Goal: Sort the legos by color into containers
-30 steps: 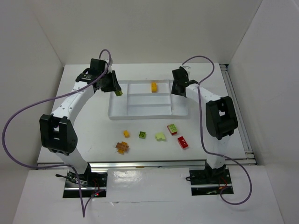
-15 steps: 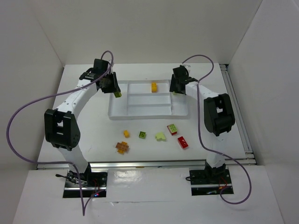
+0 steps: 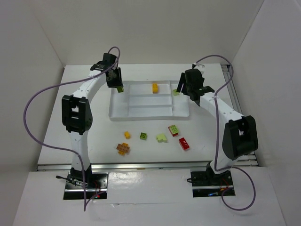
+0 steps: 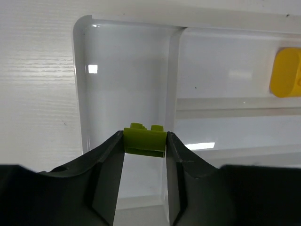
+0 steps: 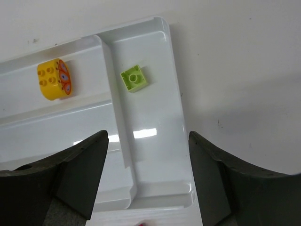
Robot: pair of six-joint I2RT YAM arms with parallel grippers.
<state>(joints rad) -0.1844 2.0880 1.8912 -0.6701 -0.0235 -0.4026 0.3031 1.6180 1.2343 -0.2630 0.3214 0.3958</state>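
The white divided tray [image 3: 113,116] lies at mid-table. My left gripper [image 3: 119,88] is shut on a green brick [image 3: 121,89] above the tray's left compartment [image 4: 122,70]; the brick [image 4: 145,140] sits between both fingers. My right gripper [image 3: 181,88] is open and empty above the right compartment, where a pale green brick [image 5: 133,78] lies, also seen from the top [image 3: 175,92]. A yellow brick [image 3: 154,87] lies in the far middle compartment and shows in the right wrist view [image 5: 54,79].
Loose bricks lie in front of the tray: a small yellow one [image 3: 127,134], a green one [image 3: 143,136], a pale green one [image 3: 162,138], a red-and-green one [image 3: 173,130], a red one [image 3: 184,143] and an orange cluster [image 3: 122,148].
My left gripper has carried the green brick toward the tray's far left corner. My right gripper has pulled back to the right, leaving the pale green brick in the right compartment.
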